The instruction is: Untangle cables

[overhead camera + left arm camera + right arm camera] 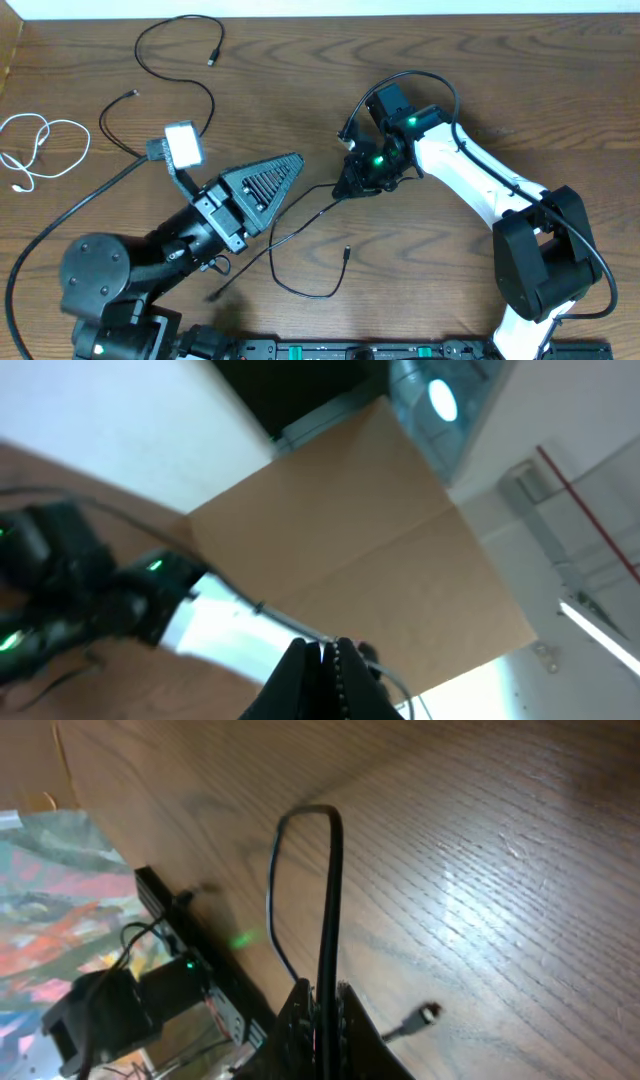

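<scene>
White cable (40, 145) lies far left of the left gripper (297, 158), which is closed and seemingly empty. One black cable (170, 60) curls beyond it. The right gripper (320, 998) pinches the second black cable (330, 900), whose length trails leftward toward the near edge. Open tabletop (430, 280) surrounds it.
</scene>
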